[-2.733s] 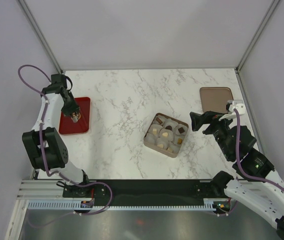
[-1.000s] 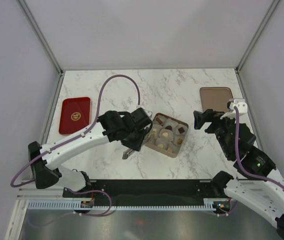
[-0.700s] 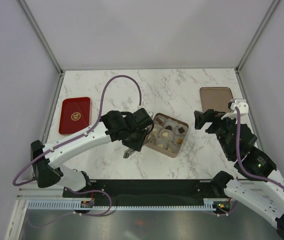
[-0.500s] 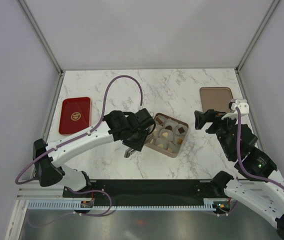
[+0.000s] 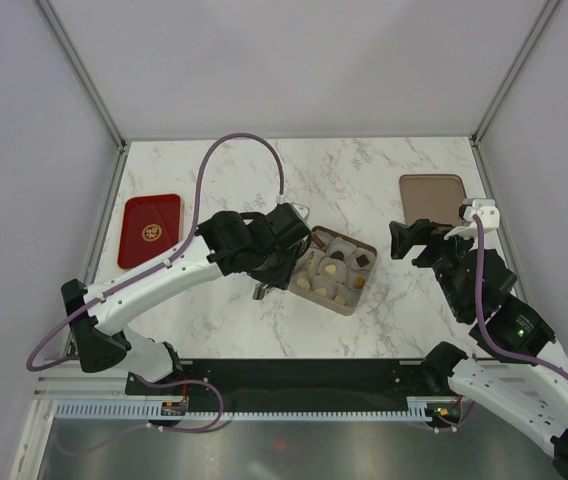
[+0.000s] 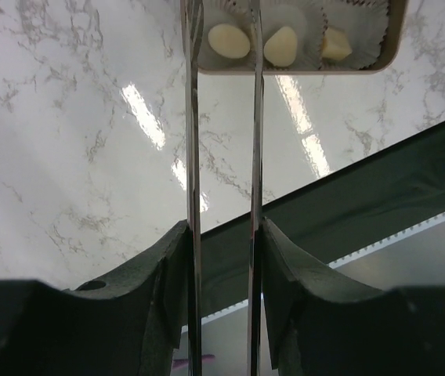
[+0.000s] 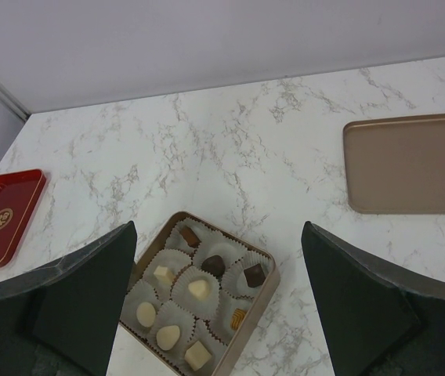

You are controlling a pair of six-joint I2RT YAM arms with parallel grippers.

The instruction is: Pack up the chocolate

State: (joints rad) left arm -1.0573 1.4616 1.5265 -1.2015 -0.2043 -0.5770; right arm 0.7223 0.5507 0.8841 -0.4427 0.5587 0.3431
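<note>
Chocolate (image 7: pixel 199 288) sits in paper cups (image 6: pixel 367 31) inside the box (image 5: pixel 320 303), mid-worktop (image 5: pixel 244 180). The left tool (image 6: pixel 222 19) hangs over the box's edge row, thin fingers narrowly parted (nothing visible between them). The right tool (image 7: pixel 218 225) is spread wide and empty. If the left tool lifts away crookedly, a finger could snag a cup and spill pieces.

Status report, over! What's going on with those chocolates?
Left gripper slightly open, empty, over box edge. Right gripper wide open, empty. Chocolates sit in box. Lid lying apart.
</note>
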